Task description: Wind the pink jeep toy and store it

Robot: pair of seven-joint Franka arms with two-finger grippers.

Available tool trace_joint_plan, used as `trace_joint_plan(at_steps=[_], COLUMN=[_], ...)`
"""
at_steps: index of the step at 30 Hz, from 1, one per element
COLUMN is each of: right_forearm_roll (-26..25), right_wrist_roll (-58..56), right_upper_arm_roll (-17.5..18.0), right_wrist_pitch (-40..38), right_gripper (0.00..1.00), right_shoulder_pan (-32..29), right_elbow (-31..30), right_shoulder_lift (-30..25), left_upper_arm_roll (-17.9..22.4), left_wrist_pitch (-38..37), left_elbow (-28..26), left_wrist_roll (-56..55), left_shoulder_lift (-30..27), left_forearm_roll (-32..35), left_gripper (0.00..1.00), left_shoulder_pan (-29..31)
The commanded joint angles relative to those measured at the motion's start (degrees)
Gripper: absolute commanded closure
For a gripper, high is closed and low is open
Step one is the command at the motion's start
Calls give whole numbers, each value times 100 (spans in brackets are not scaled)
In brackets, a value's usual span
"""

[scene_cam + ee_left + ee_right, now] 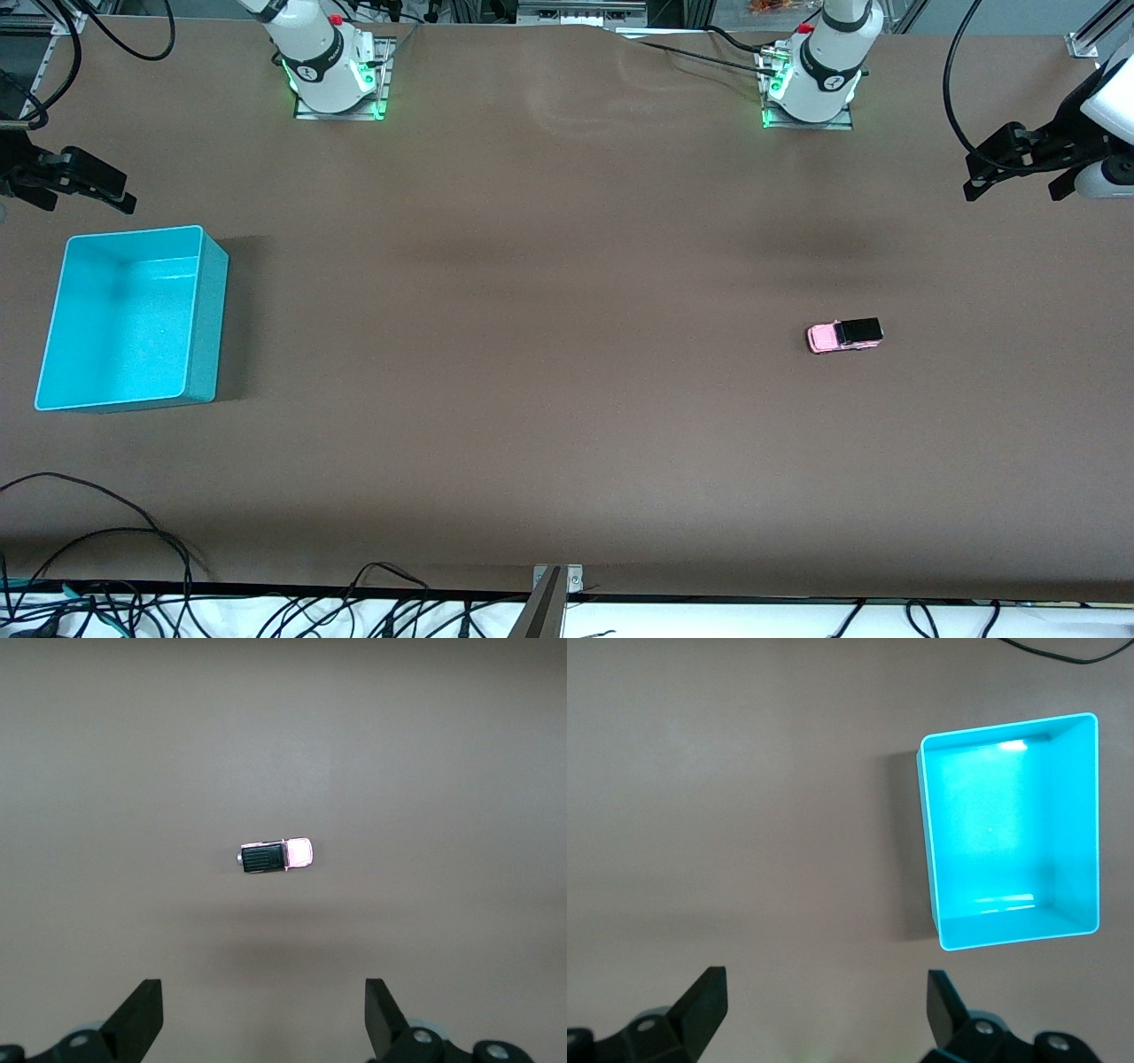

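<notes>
Front view. Item: pink jeep toy point(844, 335), standing on its wheels on the brown table point(549, 372), toward the left arm's end, well apart from the turquoise bin point(208, 319) at the right arm's end. Left gripper point(1014, 164) held high at the view's edge, the toy below it and nearer the table's middle; right gripper point(71, 182) up above the bin's upper corner. Neither touches anything.

Left wrist view. Left gripper point(263, 1020): fingers spread wide, nothing between them. The toy point(276, 855) lies ahead of the fingertips, roughly centred on the gap, its long axis along the fingers' closing line.

Right wrist view. Right gripper point(826, 1017): fingers likewise apart, empty. The bin point(1010, 939), empty, sits ahead and off to one side.

Handling, by judgement: light, rigid, hard-shelled, smooth; free wheels likely let it roll when nudged. Best hold: across the narrow body sides, mid-length, which calls for a wrist turn first.
</notes>
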Motion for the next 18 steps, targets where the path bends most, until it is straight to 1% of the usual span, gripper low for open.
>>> trace_joint_plan(at_steps=[1,18], right_forearm_roll=[117,117], right_wrist_roll=[55,-7], right_upper_arm_roll=[1,1], right_wrist_pitch=[-14,-31], right_gripper=[0,0], right_shoulder_pan=[21,12], right_elbow=[154,136], right_shoulder_lift=[57,57], left_upper_arm_roll=[-29,-29], left_wrist_pitch=[-131,-131], left_elbow=[222,230], left_wrist_roll=[-44,-35], left_shoulder_lift=[116,116], left_forearm_roll=[-116,-116], left_gripper=[0,0], left_shoulder_pan=[54,54])
